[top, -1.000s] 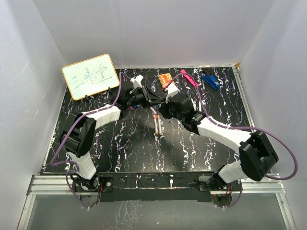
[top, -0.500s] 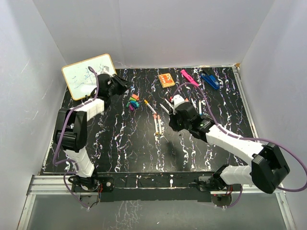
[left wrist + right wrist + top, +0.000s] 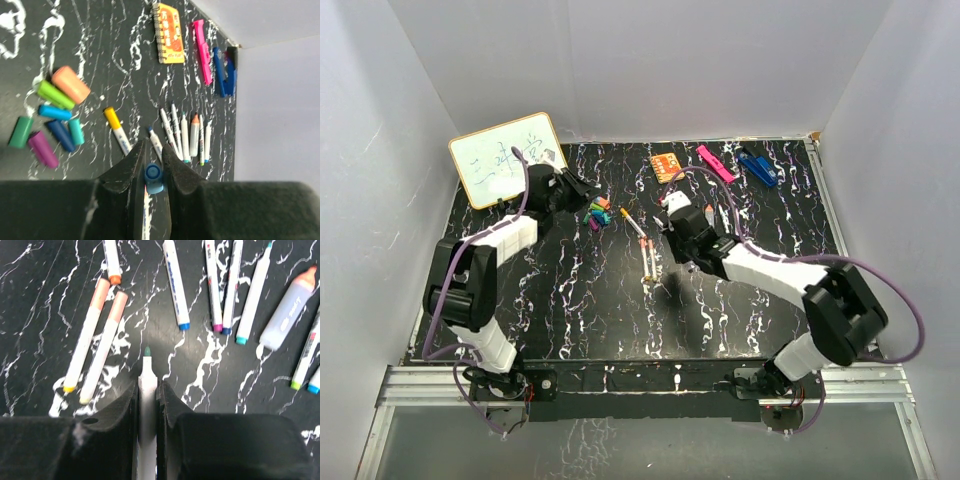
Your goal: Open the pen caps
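My left gripper (image 3: 152,150) is shut on a small blue pen cap (image 3: 153,177), its round end facing the camera. It hovers beside a pile of loose pen caps (image 3: 597,212) in orange (image 3: 70,84), green (image 3: 54,94), teal (image 3: 20,132) and purple (image 3: 42,149). My right gripper (image 3: 148,385) is shut on a white uncapped pen (image 3: 147,371) whose green tip (image 3: 147,351) points forward. Two pens (image 3: 95,340) with pale orange caps lie just left of it. A row of pens (image 3: 227,290) lies ahead to the right. From above, the left gripper (image 3: 582,190) and the right gripper (image 3: 672,215) are apart.
A whiteboard (image 3: 507,158) leans at the back left, close behind the left arm. An orange spiral notebook, a pink clip (image 3: 714,162) and a blue stapler (image 3: 758,167) lie along the back edge. White walls close in on three sides of the black marbled table (image 3: 580,300).
The two grippers, together at mid-table a second ago, have pulled apart. The left swung out toward the whiteboard and came back beside the cap pile. The right dipped nearer, then returned toward the pens.
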Available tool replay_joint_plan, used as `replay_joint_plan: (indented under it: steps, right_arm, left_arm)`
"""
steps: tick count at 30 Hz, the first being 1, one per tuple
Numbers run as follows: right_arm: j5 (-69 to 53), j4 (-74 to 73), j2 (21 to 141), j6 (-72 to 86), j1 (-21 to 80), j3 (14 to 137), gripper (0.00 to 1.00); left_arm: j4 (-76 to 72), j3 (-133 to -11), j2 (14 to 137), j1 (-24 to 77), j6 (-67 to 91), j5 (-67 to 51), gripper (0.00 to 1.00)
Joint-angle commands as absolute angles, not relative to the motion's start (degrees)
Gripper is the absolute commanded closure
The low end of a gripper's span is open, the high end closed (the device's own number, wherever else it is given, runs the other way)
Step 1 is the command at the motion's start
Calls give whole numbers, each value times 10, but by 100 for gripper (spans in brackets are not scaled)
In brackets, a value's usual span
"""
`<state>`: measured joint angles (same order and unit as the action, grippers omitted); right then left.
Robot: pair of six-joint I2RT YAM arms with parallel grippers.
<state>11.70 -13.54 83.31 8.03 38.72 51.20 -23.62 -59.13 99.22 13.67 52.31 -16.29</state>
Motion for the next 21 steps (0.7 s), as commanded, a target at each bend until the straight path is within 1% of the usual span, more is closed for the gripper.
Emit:
replay_joint_plan:
  steps: [1,6,11,21]
  right_arm:
    - [147,-37,891,25,381,563,100]
    - [129,-7,965,-1,375,601,100]
    - [120,16,1018,-18,370,623,100]
    - [84,36,1077,-37,353,658,100]
  left_arm:
    - [-171,-566,921,123,470,-163,100]
    - [-137,-539,899,98,450,-170,100]
    - [-120,-531,909,73,436,-182,100]
    - [-124,-517,932,51,430,-188,100]
